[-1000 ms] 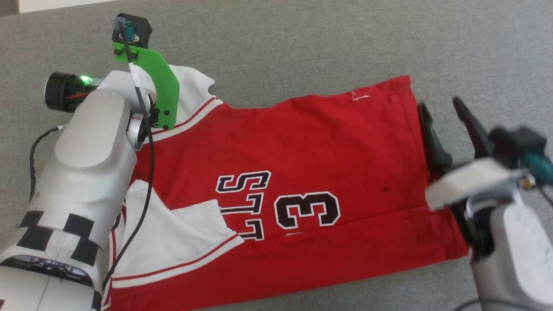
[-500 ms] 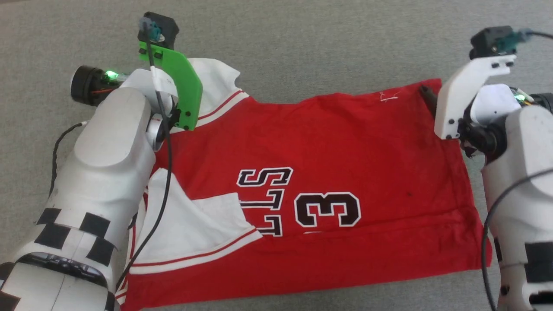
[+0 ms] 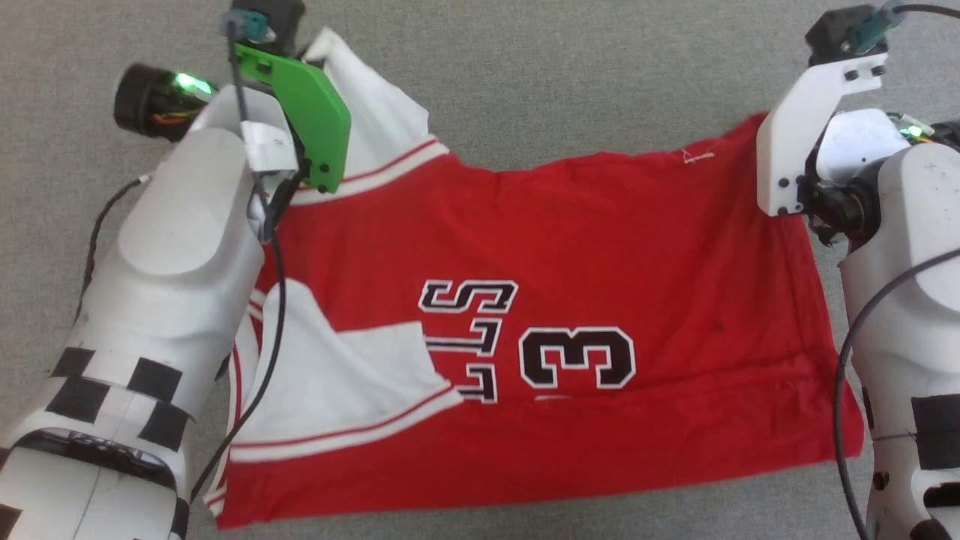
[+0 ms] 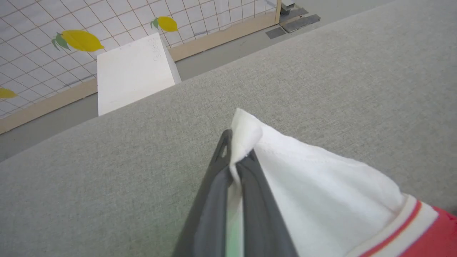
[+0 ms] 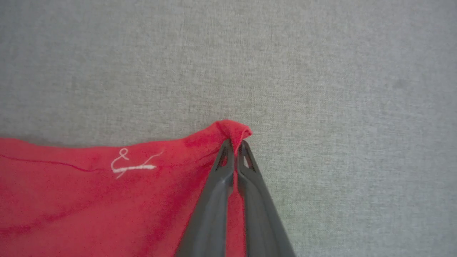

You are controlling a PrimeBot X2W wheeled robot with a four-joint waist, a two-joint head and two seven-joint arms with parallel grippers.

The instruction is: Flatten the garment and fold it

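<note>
- Head view: the garment (image 3: pixel 570 300) lies chest-up across the grey worktop (image 3: pixel 570 67), with its collar end by our left arm (image 3: pixel 180 247) and its hem by our right arm (image 3: pixel 900 247). The red body is a thin, soft knit with shallow ripples. The near sleeve (image 3: pixel 337 390), white with red-striped edging, is folded over the chest and hides part of the black, white-outlined lettering (image 3: pixel 469 337). The far edge is raised at both ends and dips between them. We judge the flattening step to be done, with folding already begun. The next move calls for an even carry of both corners over the body towards the near side. The near sleeve stays folded in.
- Left wrist view: our left gripper (image 4: pixel 237 142) is clenched on the tip of the far sleeve (image 4: pixel 314 178). The limp white cloth is pinched into a peak between the dark, tapering fingers, above a coarse grey weave.
- Right wrist view: our right gripper (image 5: pixel 235 144) is clamped on the red hem corner (image 5: pixel 232 130), which curls over the fingertips. A loose white thread (image 5: pixel 132 164) sits near the hem edge.
</note>
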